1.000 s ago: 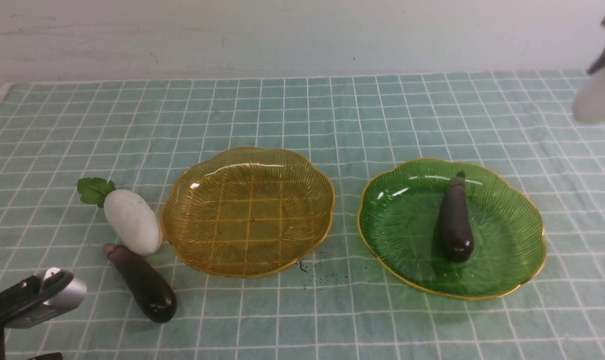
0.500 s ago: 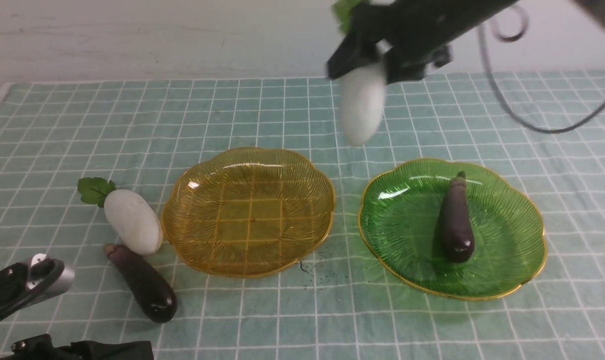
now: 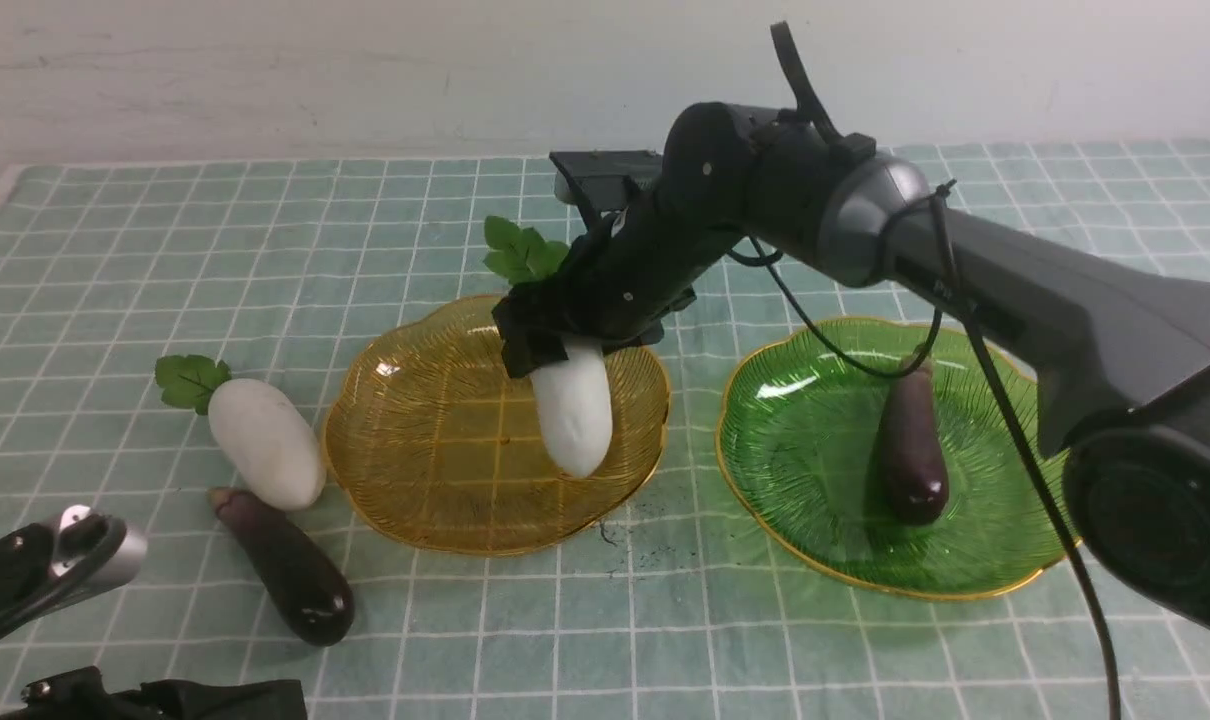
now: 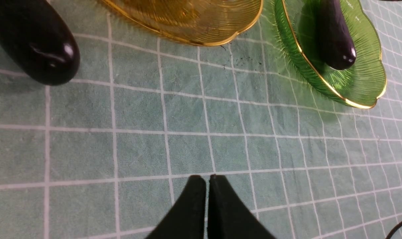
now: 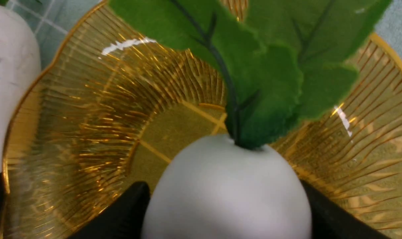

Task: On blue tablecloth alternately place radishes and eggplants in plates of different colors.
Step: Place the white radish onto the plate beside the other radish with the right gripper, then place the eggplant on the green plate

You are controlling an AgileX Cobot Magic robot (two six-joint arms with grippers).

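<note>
The right end effector (image 3: 563, 345) holds a white radish (image 3: 575, 415) by its top, tip down over the yellow plate (image 3: 415, 430). Let go there, it may tip and roll off the low rim. The left end effector (image 4: 207, 178) is closed and empty.

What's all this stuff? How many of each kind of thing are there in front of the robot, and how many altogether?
Plates: 2, the amber plate and the green plate.
Radishes: 2, the held radish over the amber plate and the loose radish on the blue tablecloth.
Eggplants: 2, the plated eggplant in the green plate and the loose eggplant on the tablecloth.
Total: 6.
</note>
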